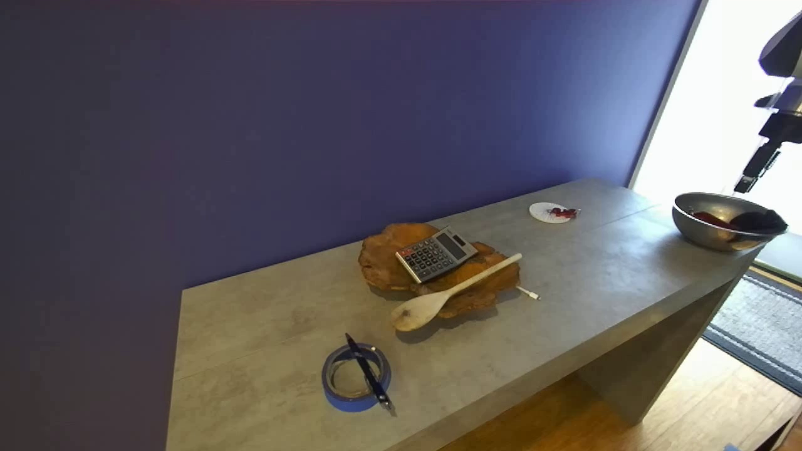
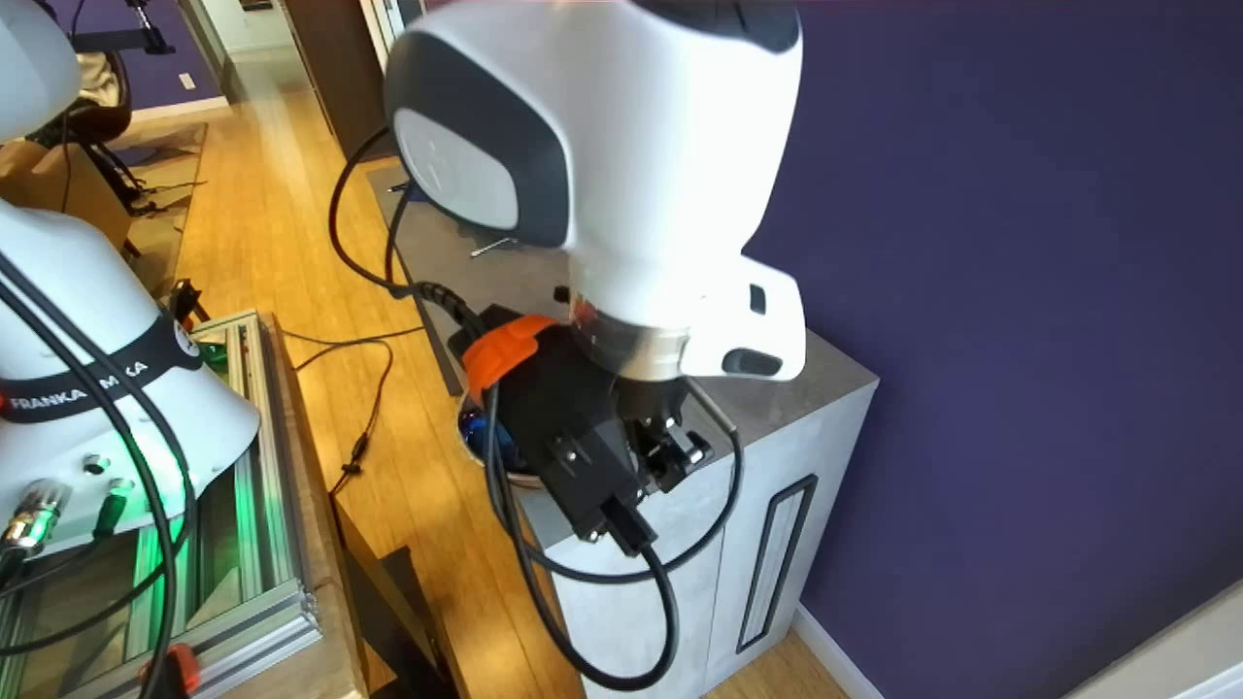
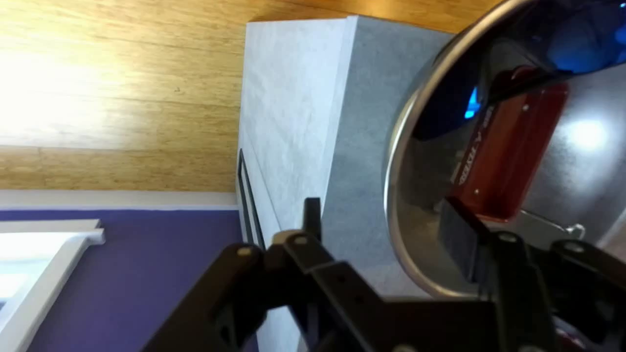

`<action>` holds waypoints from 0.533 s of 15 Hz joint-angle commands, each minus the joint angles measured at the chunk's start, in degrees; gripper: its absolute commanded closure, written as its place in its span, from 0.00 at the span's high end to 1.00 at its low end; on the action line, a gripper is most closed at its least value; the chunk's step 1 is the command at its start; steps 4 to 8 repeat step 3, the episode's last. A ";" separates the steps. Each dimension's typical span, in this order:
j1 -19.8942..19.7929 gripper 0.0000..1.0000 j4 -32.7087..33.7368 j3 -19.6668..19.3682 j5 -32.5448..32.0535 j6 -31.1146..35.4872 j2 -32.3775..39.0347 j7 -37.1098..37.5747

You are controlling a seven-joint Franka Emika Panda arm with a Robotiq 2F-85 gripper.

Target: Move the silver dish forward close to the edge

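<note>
The silver dish (image 1: pixel 711 237) stands at the far end of the grey counter, beside its front edge (image 1: pixel 551 366). It holds a red item (image 3: pixel 521 151) and a dark shiny item (image 3: pixel 582 44). In an exterior view the dish (image 2: pixel 524 480) is mostly hidden behind the gripper. My gripper (image 3: pixel 386 222) is open. In the wrist view the dish's rim runs between its fingers, one over the dish's inside and one outside it. In an exterior view the gripper (image 1: pixel 745 183) is just above the rim. I cannot tell whether it touches.
On the counter are a wooden board (image 1: pixel 388 250), a calculator (image 1: pixel 435 254), a wooden spoon (image 1: pixel 423 310), a roll of blue tape (image 1: pixel 332 388) with a pen (image 1: pixel 366 369), a white disc (image 1: pixel 542 213) and a cable end (image 1: pixel 529 293). A purple wall (image 1: pixel 313 125) backs the counter.
</note>
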 commanded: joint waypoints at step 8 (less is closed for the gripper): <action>2.73 0.85 -3.35 -3.25 -0.58 -0.07 -9.19 -3.02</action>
